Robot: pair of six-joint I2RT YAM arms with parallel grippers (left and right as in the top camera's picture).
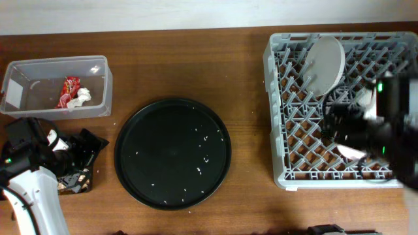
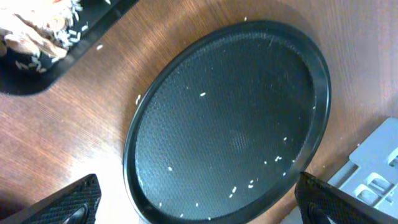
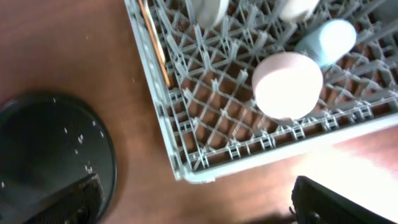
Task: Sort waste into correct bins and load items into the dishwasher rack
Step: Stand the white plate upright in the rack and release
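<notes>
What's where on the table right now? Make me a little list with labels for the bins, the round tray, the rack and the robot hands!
clear bin: clear rectangular plastic tub holding a red wrapper and crumpled white paper
black bin: flat black rectangular tray holding rice and beige scraps
middle: large round black tray, only scattered white grains
rack: large square grey plastic rack holding a white round plate, white cup, small light-blue cup, thin wooden stick
left gripper: open, empty
right gripper: open, empty
</notes>
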